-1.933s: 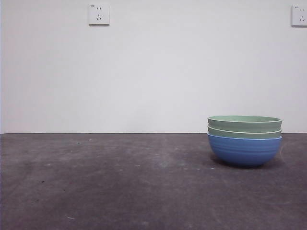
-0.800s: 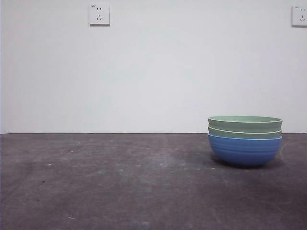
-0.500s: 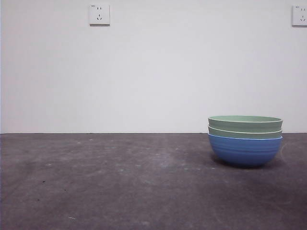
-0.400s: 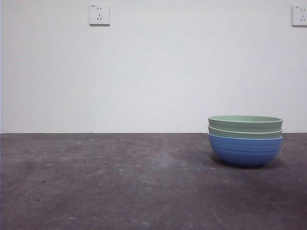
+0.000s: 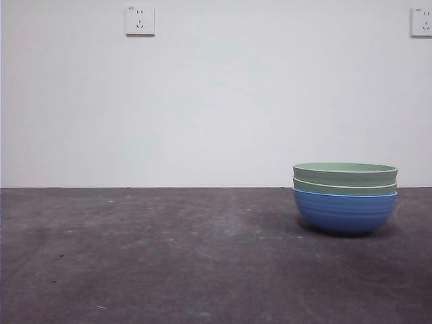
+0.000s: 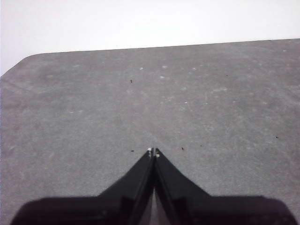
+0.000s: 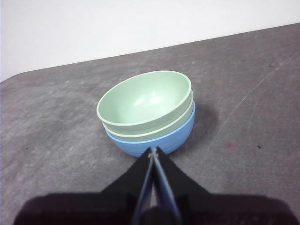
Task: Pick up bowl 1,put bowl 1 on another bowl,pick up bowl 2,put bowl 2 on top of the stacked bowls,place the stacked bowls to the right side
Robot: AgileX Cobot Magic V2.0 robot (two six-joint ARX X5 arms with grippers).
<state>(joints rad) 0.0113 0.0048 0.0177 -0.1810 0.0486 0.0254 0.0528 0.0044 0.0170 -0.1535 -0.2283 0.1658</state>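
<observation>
— Position of the stacked bowls?

— On the table, toward its right side in the front view. Three bowls nested one inside another; another bowl sits at the bottom, bearing the two above it.

— Behind them?

— The wall, with one socket high at left and a second socket high at the right edge, above the stack.

— The grippers?

— Right gripper just before the stack, apart from it. Left gripper over bare table.
</observation>
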